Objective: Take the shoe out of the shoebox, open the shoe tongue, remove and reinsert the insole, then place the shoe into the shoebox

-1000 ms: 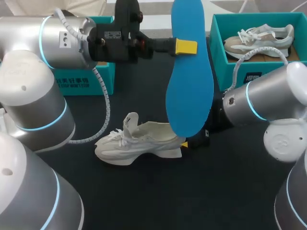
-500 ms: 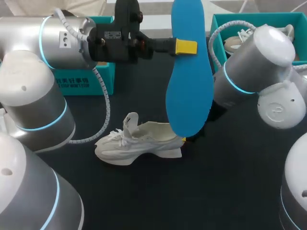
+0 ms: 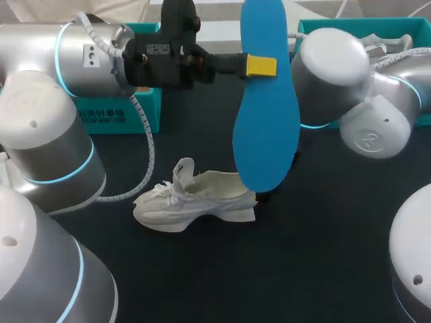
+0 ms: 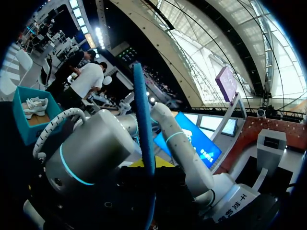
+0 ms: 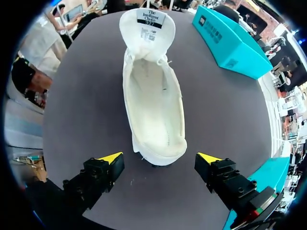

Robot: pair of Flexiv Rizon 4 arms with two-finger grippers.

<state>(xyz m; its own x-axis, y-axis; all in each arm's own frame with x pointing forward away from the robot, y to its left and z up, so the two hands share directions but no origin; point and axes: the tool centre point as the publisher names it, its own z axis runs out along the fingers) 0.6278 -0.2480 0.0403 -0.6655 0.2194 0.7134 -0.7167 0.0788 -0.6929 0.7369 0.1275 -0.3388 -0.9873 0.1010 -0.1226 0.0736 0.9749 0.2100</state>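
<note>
My left gripper (image 3: 261, 66) is shut on a blue insole (image 3: 266, 121), which hangs upright above the table, toe end down near the shoe's heel. In the left wrist view the insole (image 4: 143, 124) shows edge-on between the fingers. The white shoe (image 3: 195, 198) stands on the dark table, toe to the left, tongue pulled up. In the head view my right gripper is hidden behind the insole. In the right wrist view it (image 5: 159, 157) is open just behind the heel of the shoe (image 5: 153, 100), whose inside is bare.
A teal shoebox (image 3: 337, 24) at the back right holds another shoe (image 3: 385, 44), mostly covered by my right arm (image 3: 337, 74). A second teal box (image 3: 118, 111) stands at the back left, also seen as the teal box (image 5: 230, 43) beyond the shoe.
My right arm has swung up and to the left, its elbow now covering the right shoebox. The left arm and the insole have not moved.
</note>
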